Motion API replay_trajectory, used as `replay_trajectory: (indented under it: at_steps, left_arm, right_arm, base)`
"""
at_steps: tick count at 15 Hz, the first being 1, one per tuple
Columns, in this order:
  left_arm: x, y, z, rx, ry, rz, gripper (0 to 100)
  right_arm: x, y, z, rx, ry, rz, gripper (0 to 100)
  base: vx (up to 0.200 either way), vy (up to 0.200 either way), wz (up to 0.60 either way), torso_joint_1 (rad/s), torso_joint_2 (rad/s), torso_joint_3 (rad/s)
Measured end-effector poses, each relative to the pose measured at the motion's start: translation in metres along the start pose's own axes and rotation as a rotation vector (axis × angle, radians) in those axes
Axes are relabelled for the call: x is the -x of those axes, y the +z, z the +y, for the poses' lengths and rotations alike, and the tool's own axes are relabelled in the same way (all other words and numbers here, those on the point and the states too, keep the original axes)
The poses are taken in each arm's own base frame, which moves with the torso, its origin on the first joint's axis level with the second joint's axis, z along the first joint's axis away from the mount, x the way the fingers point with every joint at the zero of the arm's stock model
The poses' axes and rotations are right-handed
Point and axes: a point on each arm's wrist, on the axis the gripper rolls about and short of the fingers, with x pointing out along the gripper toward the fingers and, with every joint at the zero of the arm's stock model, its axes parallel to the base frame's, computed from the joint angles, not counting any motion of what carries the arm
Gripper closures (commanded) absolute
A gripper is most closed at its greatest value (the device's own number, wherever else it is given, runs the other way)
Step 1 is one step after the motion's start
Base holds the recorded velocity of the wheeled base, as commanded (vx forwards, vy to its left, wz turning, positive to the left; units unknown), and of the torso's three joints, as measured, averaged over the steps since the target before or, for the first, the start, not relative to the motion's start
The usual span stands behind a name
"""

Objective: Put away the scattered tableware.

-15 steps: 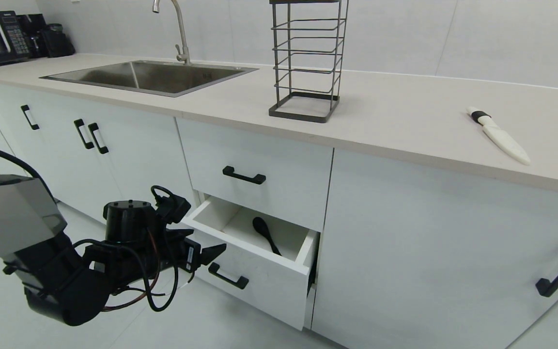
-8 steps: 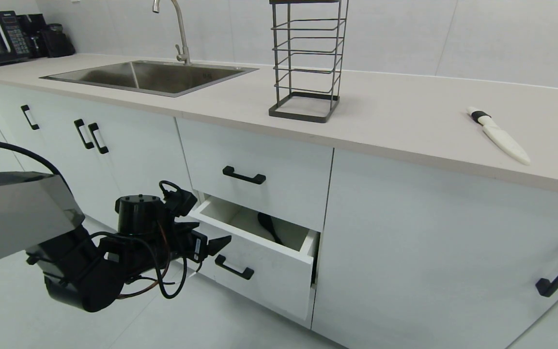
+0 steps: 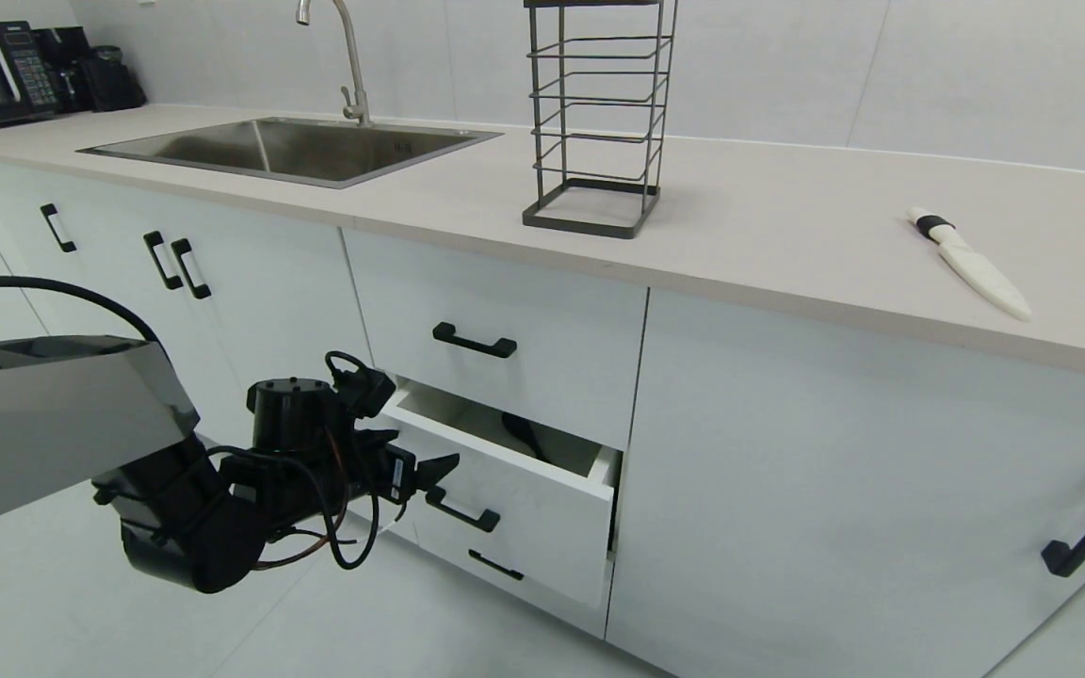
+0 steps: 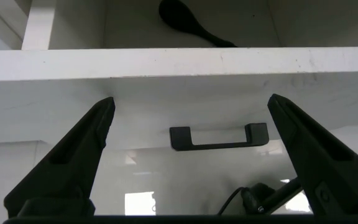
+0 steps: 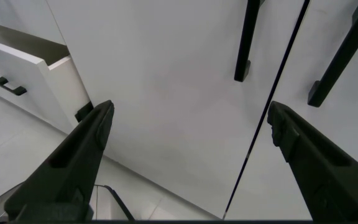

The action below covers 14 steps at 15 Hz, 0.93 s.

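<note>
Change – drawer: a second ago the drawer (image 3: 514,504) stood pulled well out. Now it has slid a little way in, and it still stands partly open below the drawer front above it.
Change – black spoon: the black spoon (image 3: 524,435) lay in plain sight on the drawer floor before. In the head view now only its handle and the lower part of its bowl peek out.
Change – left tool: my left tool (image 3: 429,468) has travelled with the drawer front toward the cabinet.
Change – the rest: sink, rack and knife lie where they were.
Sink: the sink (image 3: 288,146) is a steel basin set in the counter (image 3: 769,235) at the left.
Left tool: the fingers of my left tool (image 4: 191,102) are spread apart and hold nothing. The tips stand at the drawer's white front, one on each side of its black handle (image 4: 218,137). I cannot tell whether they touch it.
Drawer: it is partly open and holds the black spoon (image 4: 191,22). The left wrist view shows the spoon over the front's top edge, toward the back.
Wire rack: the wire rack (image 3: 596,113) stands upright on the counter, right of the sink and above the drawers.
Knife: the knife (image 3: 969,263) is white with a black band. It lies flat on the counter at the far right near the front edge – well apart from the rack and the drawer.
Right tool: the fingers of my right tool (image 5: 191,107) are apart and hold nothing. It faces a white cabinet door (image 5: 166,93).
</note>
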Motion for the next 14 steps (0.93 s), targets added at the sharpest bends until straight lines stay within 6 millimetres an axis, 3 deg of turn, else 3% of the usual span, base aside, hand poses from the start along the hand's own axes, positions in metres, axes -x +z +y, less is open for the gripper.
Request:
replay_trajectory:
  at_steps: [14]
  left_arm:
    - [-0.034,0.003,0.011,-0.003,0.006,-0.086,0]
  right_arm:
    - [0.0,0.0,0.0,0.0,0.0,0.0,0]
  base:
    - [0.0,0.0,0.0,0.0,0.0,0.0]
